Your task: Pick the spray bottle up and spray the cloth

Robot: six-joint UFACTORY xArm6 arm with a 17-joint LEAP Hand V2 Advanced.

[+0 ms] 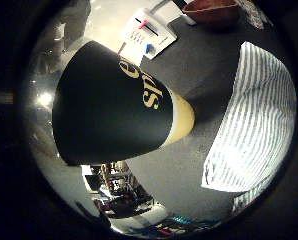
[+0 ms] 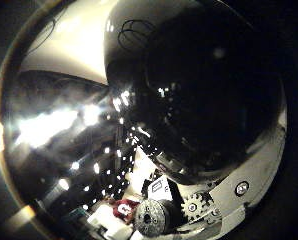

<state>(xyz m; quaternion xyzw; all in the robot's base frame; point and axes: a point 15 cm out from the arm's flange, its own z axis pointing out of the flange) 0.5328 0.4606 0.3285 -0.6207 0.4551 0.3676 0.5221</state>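
A black spray bottle [image 1: 109, 100] with yellow lettering and a pale yellow end [image 1: 184, 115] fills much of the right little finger side palm view, close against the palm. In the right thumb side palm view its glossy dark body [image 2: 204, 80] fills most of the picture. White and geared things lie beyond the bottle at that view's edge. A white cloth with thin grey stripes [image 1: 254, 110] lies flat on the dark table [image 1: 204, 60], beside the bottle's pale end.
A small white card with coloured marks [image 1: 147, 35] lies on the table beyond the bottle. A brown object [image 1: 214, 10] sits at the table's far edge. Room clutter [image 1: 119, 185] shows past the bottle.
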